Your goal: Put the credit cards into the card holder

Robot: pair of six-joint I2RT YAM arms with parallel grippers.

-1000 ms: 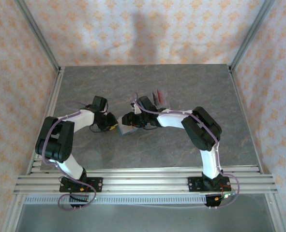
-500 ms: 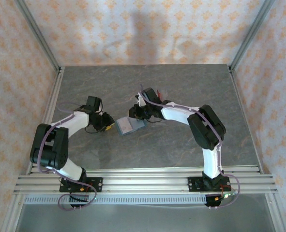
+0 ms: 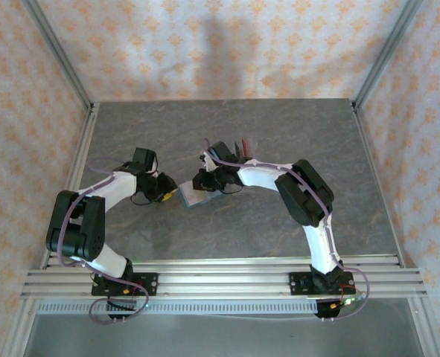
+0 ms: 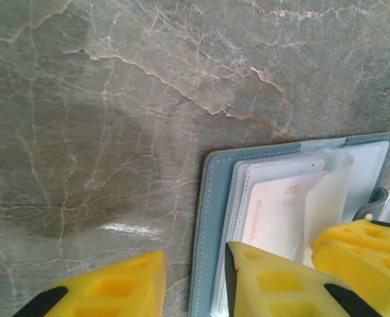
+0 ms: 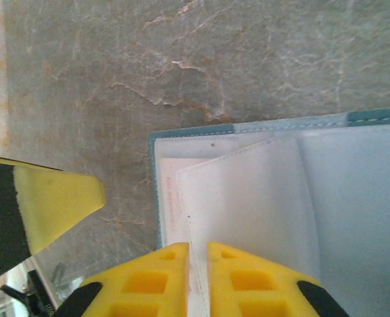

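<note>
The teal card holder (image 4: 209,218) lies open on the table, its clear sleeves fanned out. A pale pink credit card (image 4: 274,212) sits inside one sleeve. My left gripper (image 4: 195,284) is open and is just left of the holder, with both fingers over the table. My right gripper (image 5: 196,254) is shut on the edge of a clear sleeve (image 5: 247,198), lifting it over the pink credit card (image 5: 170,198). From above, both grippers (image 3: 173,195) (image 3: 202,186) meet at the card holder (image 3: 197,198). A red credit card (image 3: 243,146) stands in a rack behind.
A clear plastic rack (image 3: 249,152) stands just behind my right wrist. The grey marble table (image 3: 279,223) is bounded by patterned walls and aluminium posts. My left gripper's yellow finger (image 5: 53,201) is beside the holder in the right wrist view.
My right gripper pulled back from the holder, then came down onto it again and closed on a sleeve. My left arm shifted slightly left and its fingers parted a little.
</note>
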